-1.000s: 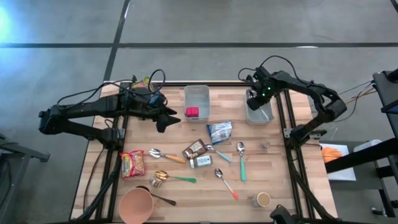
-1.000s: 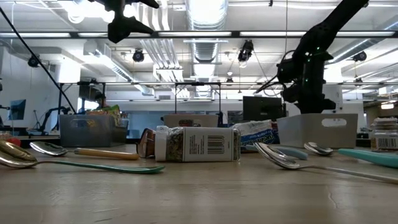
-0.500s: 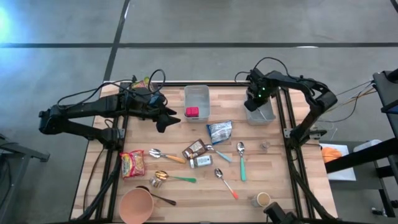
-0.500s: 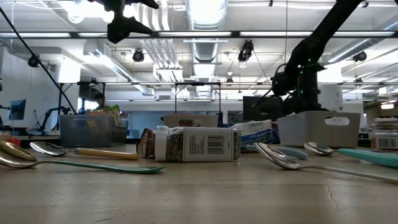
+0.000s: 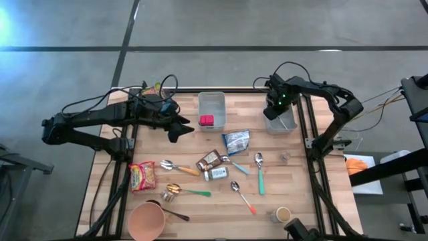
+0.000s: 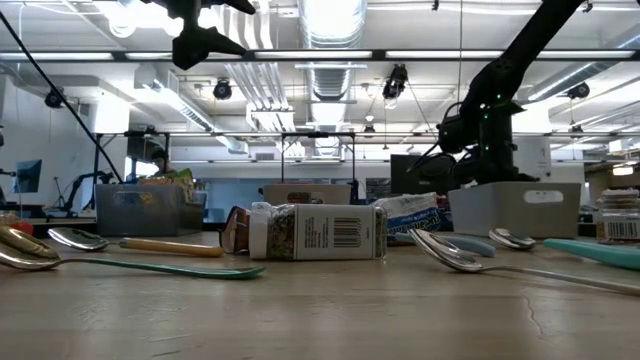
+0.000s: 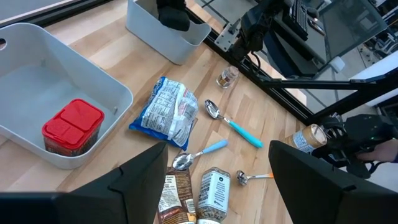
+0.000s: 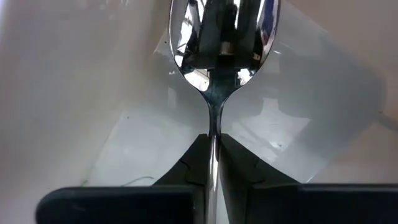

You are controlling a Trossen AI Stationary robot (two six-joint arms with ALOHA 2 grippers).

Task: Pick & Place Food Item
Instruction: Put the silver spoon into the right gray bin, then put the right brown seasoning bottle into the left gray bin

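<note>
1. Spoon (image 8: 216,43), not a food item, is what the right gripper (image 8: 212,165) has its fingers pinched shut on. It grips the thin handle, and the bowl stands clear of the fingertips.
2. Over the last second the right gripper (image 5: 276,102) has shifted slightly toward the left of the high view and sunk. In the low view it was above the rim of the white bin (image 6: 515,208) and has now dropped to rim level. Over the last half second it has hardly moved.
3. That puts the spoon inside the white bin at the upper right of the high view. The right wrist view shows white walls and floor all around the bowl. Whether the bowl touches the floor I cannot tell.
4. I judge this to be the placing step, nearly done, with only the release left. No food package has yet been moved by this arm.
5. Its long axis runs sideways from the gripper, across the fingers. The handle is at the bottom centre of the right wrist view and the bowl points to the top centre.
6. At left centre of the high view the left gripper (image 5: 175,128) has stayed put. Its fingers are spread and hold nothing, beside the middle bin (image 5: 212,100) that holds a red-lidded container (image 5: 206,121).
</note>
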